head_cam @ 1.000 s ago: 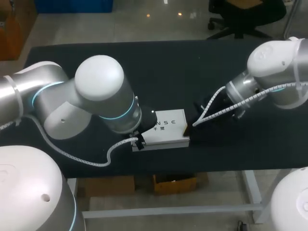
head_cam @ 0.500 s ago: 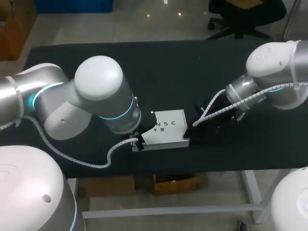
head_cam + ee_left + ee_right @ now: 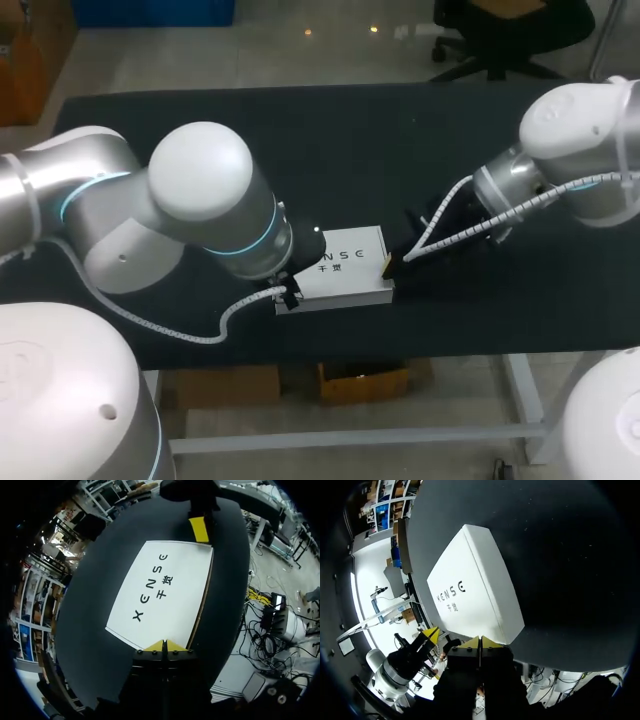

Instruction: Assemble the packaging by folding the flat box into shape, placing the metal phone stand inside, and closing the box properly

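The white box (image 3: pixel 345 266) is lying flat and closed on the black worktop (image 3: pixel 420 140), its lettered face turned up, sitting between the two sets of jaws. The left arm (image 3: pixel 200 210) is hanging low over the near part of the worktop. The left jaws are standing together, their yellow tips (image 3: pixel 156 645) meeting with no gap, right at the near edge of the box, which is stretching straight ahead of them. At the box's far edge, ahead of the left jaws, one yellow finger (image 3: pixel 200 528) of the right jaws is showing against the side wall. The right arm (image 3: pixel 575 130) is slanting down from the other side, and the right jaws are likewise pressed together, their tips sitting at the box's side wall close to a corner. Ahead of the right jaws the box is lying with its top and one short side in sight, and the left jaws are showing just past its far end
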### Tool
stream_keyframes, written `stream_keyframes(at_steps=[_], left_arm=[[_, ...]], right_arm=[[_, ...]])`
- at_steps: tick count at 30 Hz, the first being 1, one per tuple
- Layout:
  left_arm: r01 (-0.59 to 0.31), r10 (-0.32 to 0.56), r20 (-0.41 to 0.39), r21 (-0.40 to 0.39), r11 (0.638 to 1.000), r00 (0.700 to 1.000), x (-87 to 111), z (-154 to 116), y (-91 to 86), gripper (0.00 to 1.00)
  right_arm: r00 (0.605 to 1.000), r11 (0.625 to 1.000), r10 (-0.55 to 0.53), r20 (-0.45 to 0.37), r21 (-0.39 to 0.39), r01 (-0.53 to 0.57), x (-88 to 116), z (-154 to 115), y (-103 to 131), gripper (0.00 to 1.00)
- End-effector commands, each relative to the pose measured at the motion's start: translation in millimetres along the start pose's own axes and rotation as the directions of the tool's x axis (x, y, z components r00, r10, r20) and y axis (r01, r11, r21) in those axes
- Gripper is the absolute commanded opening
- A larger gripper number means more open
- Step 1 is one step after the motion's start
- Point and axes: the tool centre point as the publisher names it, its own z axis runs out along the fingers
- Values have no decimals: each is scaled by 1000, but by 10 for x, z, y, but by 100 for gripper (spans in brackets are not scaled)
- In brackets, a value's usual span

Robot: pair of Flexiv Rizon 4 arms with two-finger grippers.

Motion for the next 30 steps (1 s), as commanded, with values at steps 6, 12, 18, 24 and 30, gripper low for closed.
stream_keyframes(at_steps=[6,12,18,24,30], left_arm=[[-9,9,-14,-1,1000,1000,6,97,0,0],[-2,2,-41,-12,1000,999,24,216,22,0],[6,-7,-55,-21,1000,998,45,268,48,0],[5,-5,-19,-11,1000,1000,15,95,25,0],[-1,1,11,1,1000,1000,-36,-156,-54,34]], right_arm=[[1000,1000,15,3,16,-15,-58,87,18,0],[999,999,42,6,34,-42,-130,156,60,0],[998,997,58,6,43,-59,-184,195,77,0],[1000,1000,19,-7,16,-19,-66,78,1,0],[998,997,-68,-13,-42,68,174,-171,-70,0]])
